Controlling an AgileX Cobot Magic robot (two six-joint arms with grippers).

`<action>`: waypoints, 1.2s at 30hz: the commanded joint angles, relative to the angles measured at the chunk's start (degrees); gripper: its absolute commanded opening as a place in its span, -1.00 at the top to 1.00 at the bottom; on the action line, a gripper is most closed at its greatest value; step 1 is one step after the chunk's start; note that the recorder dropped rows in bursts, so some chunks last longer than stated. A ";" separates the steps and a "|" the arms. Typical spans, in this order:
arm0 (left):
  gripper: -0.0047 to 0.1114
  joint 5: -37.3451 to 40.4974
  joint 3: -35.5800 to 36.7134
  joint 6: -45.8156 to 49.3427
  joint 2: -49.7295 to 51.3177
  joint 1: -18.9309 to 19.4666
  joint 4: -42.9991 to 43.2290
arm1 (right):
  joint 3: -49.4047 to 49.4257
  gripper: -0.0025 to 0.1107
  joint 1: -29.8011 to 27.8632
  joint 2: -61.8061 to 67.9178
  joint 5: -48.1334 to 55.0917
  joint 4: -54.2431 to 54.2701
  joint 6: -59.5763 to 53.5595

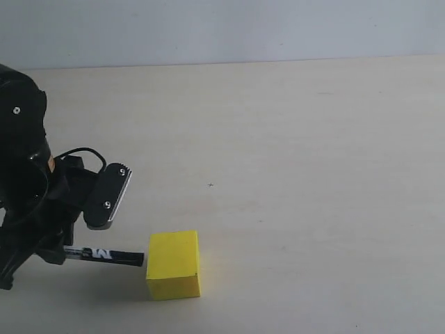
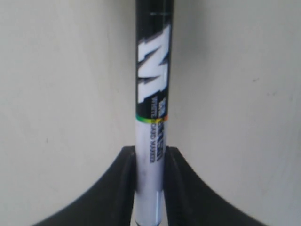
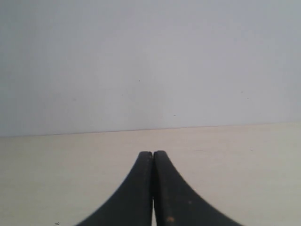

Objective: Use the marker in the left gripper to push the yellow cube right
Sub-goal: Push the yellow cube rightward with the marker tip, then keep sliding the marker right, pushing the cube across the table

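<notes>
The yellow cube [image 1: 174, 265] sits on the pale table [image 1: 299, 153] near the front edge, left of centre. My left gripper [image 1: 73, 242] is low at the far left, shut on the marker [image 1: 104, 255]. The marker lies level and points right. Its black end reaches the cube's left face, and I cannot tell if they touch. In the left wrist view the marker [image 2: 153, 94] runs straight out from between the left gripper [image 2: 149, 157] and off the frame edge; the cube is out of that view. My right gripper [image 3: 153, 154] is shut on nothing and faces a bare wall.
To the right of the cube there is only bare tabletop. A tiny dark speck [image 1: 211, 185] marks the table's middle. A grey wall [image 1: 222, 28] rises behind the table's far edge. The bulky black left arm [image 1: 21, 153] fills the left border.
</notes>
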 commanded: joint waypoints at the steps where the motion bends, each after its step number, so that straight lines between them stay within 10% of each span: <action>1: 0.92 5.52 -0.26 -2.89 0.12 2.84 3.20 | 0.25 0.96 -0.22 -0.33 -0.28 -0.25 -0.15; 21: 0.92 2.31 1.72 -5.03 3.17 4.97 -1.56 | 0.25 0.96 -0.22 -0.33 -0.28 -0.25 -0.15; 31: 0.92 -4.02 0.25 -6.40 3.28 -6.28 -5.39 | 0.25 0.96 -0.22 -0.33 -0.28 -0.25 -0.15; 36: 0.92 -2.60 -0.45 -6.86 3.28 -6.09 -5.56 | 0.25 0.96 -0.22 -0.33 -0.28 -0.25 -0.15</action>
